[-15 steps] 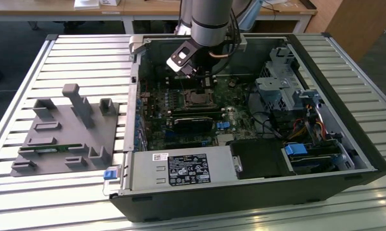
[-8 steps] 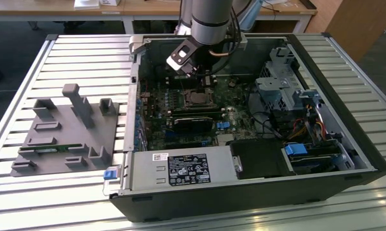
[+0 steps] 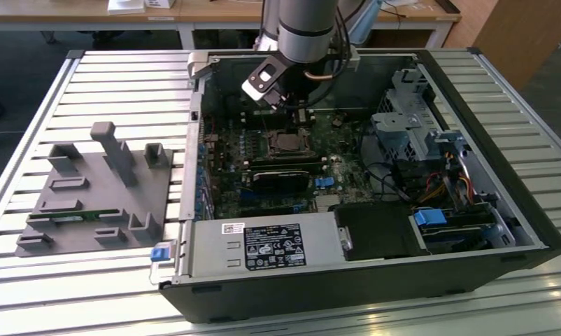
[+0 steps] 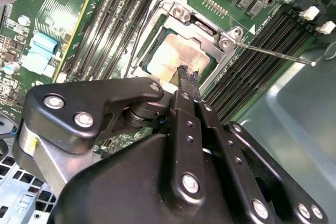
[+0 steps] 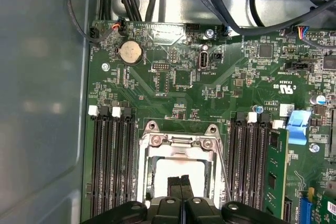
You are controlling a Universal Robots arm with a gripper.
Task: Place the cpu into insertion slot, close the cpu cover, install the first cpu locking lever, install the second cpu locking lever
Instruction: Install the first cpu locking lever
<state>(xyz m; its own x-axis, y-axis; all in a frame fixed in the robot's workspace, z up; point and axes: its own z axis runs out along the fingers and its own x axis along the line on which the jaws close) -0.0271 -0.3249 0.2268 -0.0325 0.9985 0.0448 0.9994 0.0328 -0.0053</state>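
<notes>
The robot's black hand (image 4: 186, 74) has its two fingers pressed together, pinching nothing, tips poised right over the cpu (image 4: 165, 56); whether they touch it cannot be told. The silver-topped cpu sits in its socket, and the shiny cpu cover (image 5: 178, 141) lies flat around it. A thin wire locking lever (image 4: 275, 55) angles out from the socket's corner. Black memory slots (image 5: 110, 166) flank the socket on the green motherboard (image 5: 178, 77). Farther off, a round coin battery (image 5: 129, 52) sits near the board's edge. The open computer case (image 3: 504, 175) lies on a slatted desk (image 3: 75, 294).
</notes>
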